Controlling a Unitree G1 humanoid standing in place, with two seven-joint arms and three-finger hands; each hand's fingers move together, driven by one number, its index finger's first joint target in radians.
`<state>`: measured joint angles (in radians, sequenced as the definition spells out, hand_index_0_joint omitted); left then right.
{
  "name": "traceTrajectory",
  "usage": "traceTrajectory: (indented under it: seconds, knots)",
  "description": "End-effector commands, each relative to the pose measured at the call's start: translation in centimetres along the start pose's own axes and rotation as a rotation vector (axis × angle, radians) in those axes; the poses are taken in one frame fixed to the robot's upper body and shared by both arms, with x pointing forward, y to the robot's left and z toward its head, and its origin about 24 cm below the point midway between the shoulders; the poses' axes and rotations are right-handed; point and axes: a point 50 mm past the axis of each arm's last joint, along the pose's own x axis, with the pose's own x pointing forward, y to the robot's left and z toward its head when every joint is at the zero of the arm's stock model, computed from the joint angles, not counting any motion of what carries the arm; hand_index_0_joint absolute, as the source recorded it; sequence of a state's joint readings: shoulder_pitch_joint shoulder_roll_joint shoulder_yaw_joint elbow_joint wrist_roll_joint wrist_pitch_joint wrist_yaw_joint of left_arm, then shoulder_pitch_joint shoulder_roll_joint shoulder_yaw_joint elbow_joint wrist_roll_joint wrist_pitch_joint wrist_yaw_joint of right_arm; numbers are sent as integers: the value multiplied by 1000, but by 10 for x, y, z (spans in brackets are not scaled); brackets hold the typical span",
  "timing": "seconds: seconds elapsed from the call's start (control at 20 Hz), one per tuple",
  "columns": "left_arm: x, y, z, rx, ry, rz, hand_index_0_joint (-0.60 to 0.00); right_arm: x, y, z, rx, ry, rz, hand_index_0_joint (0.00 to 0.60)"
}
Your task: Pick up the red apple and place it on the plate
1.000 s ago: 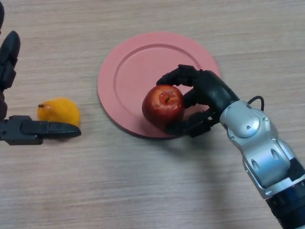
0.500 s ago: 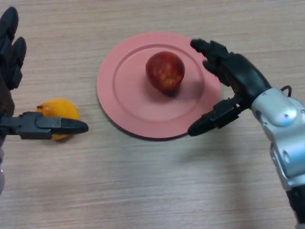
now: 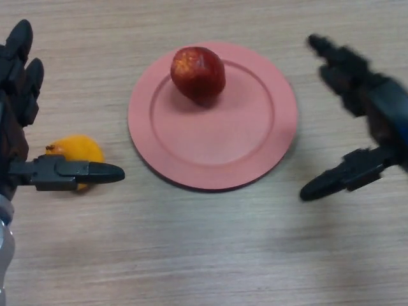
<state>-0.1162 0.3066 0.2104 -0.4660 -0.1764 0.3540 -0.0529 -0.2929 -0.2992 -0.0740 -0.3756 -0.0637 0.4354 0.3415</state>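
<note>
Seemingly the placing step is done: the red apple (image 3: 197, 74) rests on the pink plate (image 3: 255, 156), near its rim at about eleven o'clock. At the plate's three o'clock, the right hand (image 3: 364, 105) hangs released, fingers spread; next, only retreat. Left hand (image 3: 19, 127), relaxed, idles over an orange fruit (image 3: 75, 148) at nine o'clock.

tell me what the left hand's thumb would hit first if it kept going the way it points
Probably nothing on the table. The left hand has its thumb pointing right across the wooden table toward the plate's near-left rim; it is well above the table, so it would pass over.
</note>
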Motion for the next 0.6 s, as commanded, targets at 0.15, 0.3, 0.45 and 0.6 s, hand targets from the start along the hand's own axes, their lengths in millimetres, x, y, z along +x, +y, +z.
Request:
traceTrajectory:
  seconds: [0.15,0.3,0.45,0.6]
  knots:
    - [-2,15,37,51,-190,37,0,-14,-18,32,44,-181,-88,0]
    - [-6,19,43,69,-200,18,0,-22,-26,35,62,-181,-139,0]
    - [-22,25,50,62,-217,3,0,-36,-29,37,38,-209,-191,0]
    - [-27,27,51,53,-222,10,0,-42,-27,45,63,-215,-204,0]
